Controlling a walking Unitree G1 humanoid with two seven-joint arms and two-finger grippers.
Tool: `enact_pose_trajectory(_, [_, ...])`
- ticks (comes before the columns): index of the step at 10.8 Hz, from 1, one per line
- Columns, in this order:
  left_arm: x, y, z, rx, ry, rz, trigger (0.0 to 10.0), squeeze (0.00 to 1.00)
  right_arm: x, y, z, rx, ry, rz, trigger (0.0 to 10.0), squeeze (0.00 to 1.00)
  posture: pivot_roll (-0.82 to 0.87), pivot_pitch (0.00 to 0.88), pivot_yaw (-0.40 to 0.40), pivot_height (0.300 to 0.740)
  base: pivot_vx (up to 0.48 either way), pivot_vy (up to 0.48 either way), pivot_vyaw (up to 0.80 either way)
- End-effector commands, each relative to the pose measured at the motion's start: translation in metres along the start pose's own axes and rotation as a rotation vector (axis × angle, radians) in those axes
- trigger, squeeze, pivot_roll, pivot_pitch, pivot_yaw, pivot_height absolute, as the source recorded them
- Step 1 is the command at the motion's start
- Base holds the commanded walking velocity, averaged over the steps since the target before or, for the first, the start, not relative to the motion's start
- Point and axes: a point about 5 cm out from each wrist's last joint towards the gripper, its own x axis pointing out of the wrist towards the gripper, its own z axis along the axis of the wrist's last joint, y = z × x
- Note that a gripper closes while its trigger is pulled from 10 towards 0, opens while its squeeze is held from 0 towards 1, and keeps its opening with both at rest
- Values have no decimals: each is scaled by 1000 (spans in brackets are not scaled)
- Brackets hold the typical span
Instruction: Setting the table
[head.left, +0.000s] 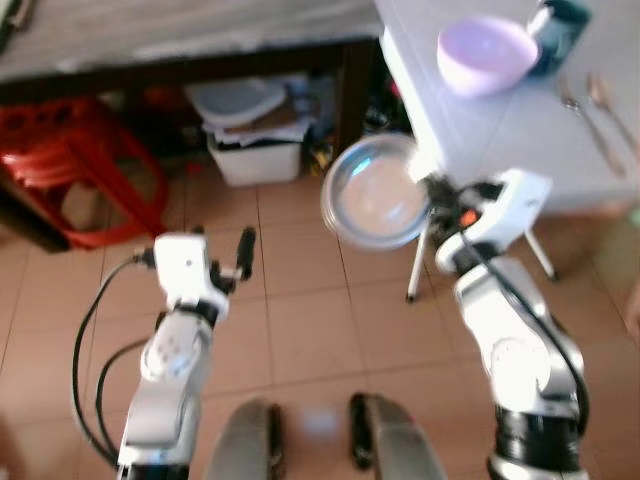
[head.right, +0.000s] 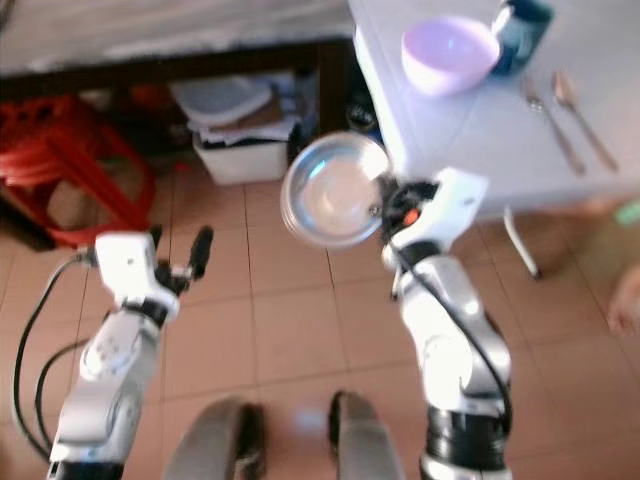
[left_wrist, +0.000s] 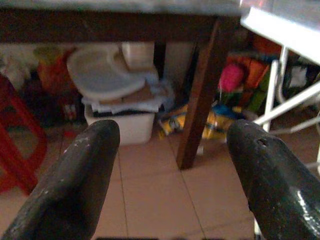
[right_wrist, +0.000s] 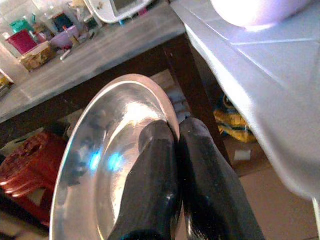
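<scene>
While pinching the rim of a round shiny metal plate (head.left: 375, 192), the right hand (head.left: 432, 190) is holding it just beside the white bench (head.left: 500, 140) edge. No writing is showing legibly anywhere. The left hand (head.left: 232, 262) is hanging spread over the tiled floor (head.left: 300, 320).

Red plastic stool (head.left: 70, 165) on the tan tiled floor (head.left: 300, 320), partly beneath a dark wooden table (head.left: 180, 40). White storage bin (head.left: 255, 155) under that table, topped with a pale lid (head.left: 238, 100) and stacked papers. Colourful clutter (left_wrist: 225, 107) beside the wooden leg (left_wrist: 200, 95).
</scene>
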Motion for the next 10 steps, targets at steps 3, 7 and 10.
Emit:
enact_pose_trajectory(3, [-4, 6, -14, 16, 45, 41, 10000, 0, 3, 11, 0, -57, -35, 62, 0, 0, -55, 187, 23, 740, 401, 133, 0])
enact_pose_trajectory(7, [1, -3, -11, 19, 25, -8, 10000, 0, 2, 14, -3, -76, -52, 67, 0, 0, -59, 185, 32, 740, 480, 0, 0])
enact_pose_trajectory(10, [-2, -5, -12, 21, 27, -12, 10000, 0, 7, 17, 5, -92, -94, 76, 0, 0, -57, 193, 36, 740, 480, 0, 0])
